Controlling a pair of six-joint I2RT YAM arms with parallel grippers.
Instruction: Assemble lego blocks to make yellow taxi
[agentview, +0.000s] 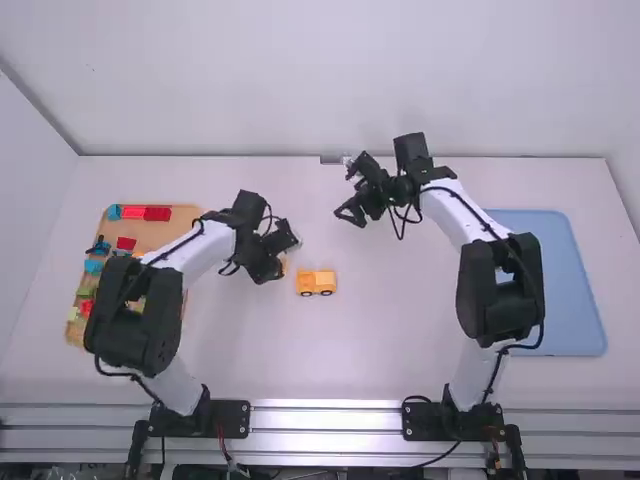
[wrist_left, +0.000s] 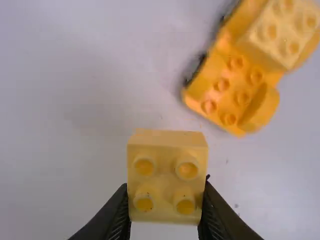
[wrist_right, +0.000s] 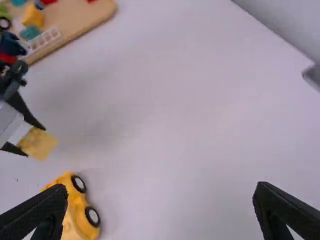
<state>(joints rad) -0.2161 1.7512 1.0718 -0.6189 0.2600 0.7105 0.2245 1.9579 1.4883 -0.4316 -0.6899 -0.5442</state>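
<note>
You're gripping a yellow block (wrist_left: 167, 175) between the left gripper's (agentview: 281, 266) fingers, just left of the yellow car (agentview: 316, 283), which is sitting on the table (agentview: 370, 330). Your right gripper (agentview: 349, 213) is hovering wide open, farther away and to the right.

1. Left tray (agentview: 165, 235) on the tabletop (agentview: 370, 365), pieces (agentview: 145, 213) in it.
2. Toy vehicle (agentview: 316, 283) between the trays.
3. Block (wrist_left: 167, 175) in the left claw (agentview: 281, 262), just left of the vehicle.
4. Right tray (agentview: 565, 290) at far right.
</note>
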